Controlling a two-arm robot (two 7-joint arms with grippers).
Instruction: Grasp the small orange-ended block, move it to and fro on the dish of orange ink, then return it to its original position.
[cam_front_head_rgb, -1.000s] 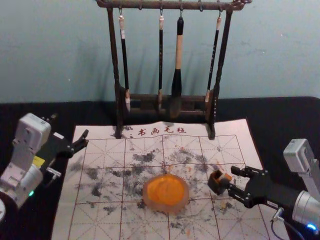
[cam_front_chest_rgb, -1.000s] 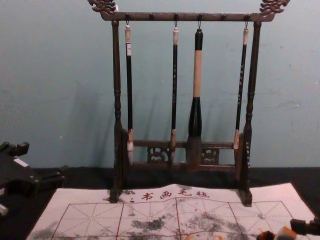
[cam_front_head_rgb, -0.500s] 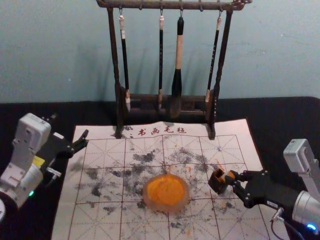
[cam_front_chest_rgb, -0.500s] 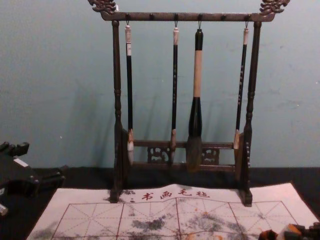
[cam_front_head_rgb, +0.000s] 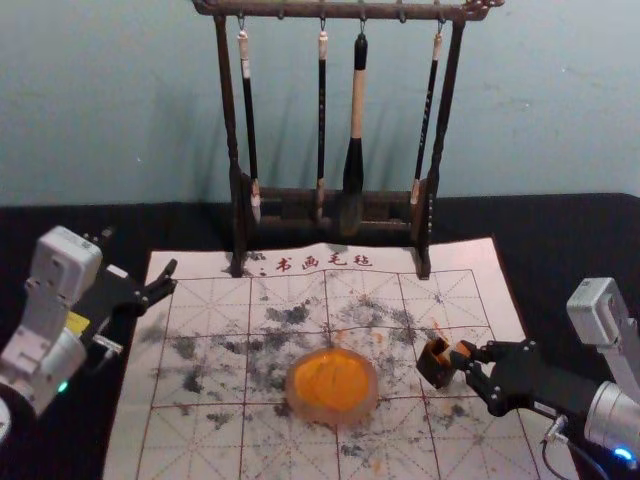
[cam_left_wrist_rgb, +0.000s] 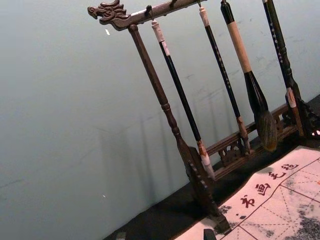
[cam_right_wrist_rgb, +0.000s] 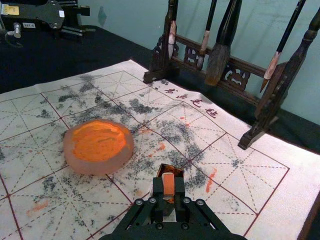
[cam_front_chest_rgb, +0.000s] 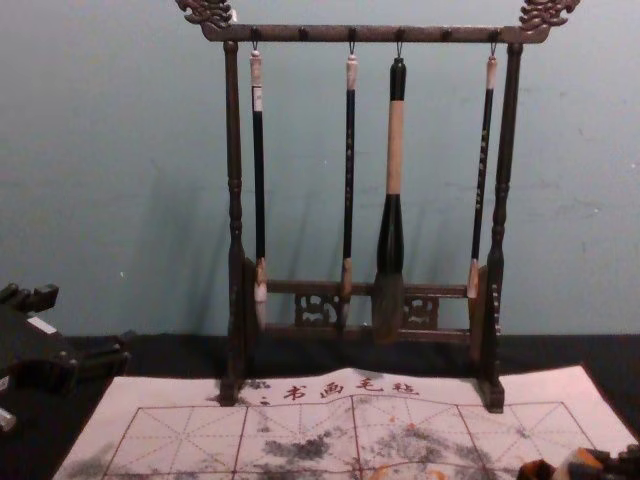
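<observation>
In the head view my right gripper is shut on the orange-ended block, which leans in a small dark holder right of the orange ink dish. The right wrist view has the block pinched in my right gripper, with the dark holder's rim just beyond it and the ink dish apart from both. My left gripper stays parked at the left edge of the mat in the head view, its fingers apart and holding nothing.
A dark wooden rack with several hanging brushes stands at the back of the mat. The white gridded mat, smudged with ink, lies under the dish and the holder, on a black tabletop.
My right gripper's fingers, spread a second ago, have closed on the block. The left arm, the dish and the holder show no clear movement.
</observation>
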